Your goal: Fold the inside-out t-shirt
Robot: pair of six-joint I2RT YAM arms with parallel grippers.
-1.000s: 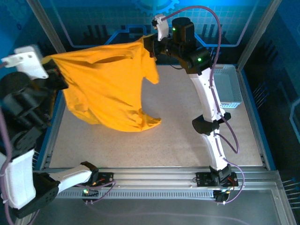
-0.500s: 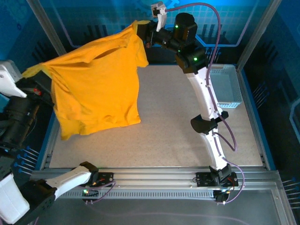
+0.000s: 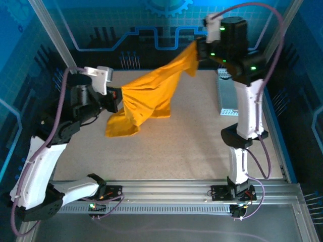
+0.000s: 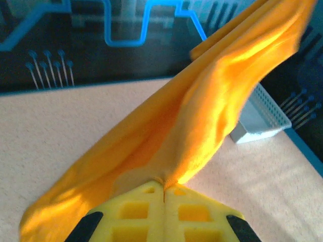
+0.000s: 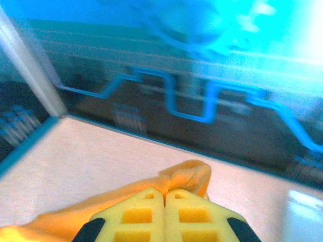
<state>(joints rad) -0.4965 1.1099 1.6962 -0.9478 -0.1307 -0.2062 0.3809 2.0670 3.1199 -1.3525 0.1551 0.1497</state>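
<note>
- The left claw (image 3: 115, 99) hangs high over the table (image 3: 192, 146), well left of the basket (image 3: 225, 98). It is pinched fully together on an edge of the t-shirt (image 3: 149, 93). In its wrist view the cloth runs straight out of the closed seam.
- A second ago this claw was raised far out past the table's left side, with the shirt hanging as a wide sheet. It has since swung in toward the basket and dropped.
- The sheet has collapsed into a narrow, twisted band. It slopes up toward the basket's far end, and its slack tail droops left of the basket and seems to brush the table.
- The right claw (image 3: 199, 50), high above the basket's far-left corner, is also clamped tight on the cloth. It has shifted toward the basket.
- Judged from this, no fold is made. The bunched shirt likely needs spreading flat first.
</note>
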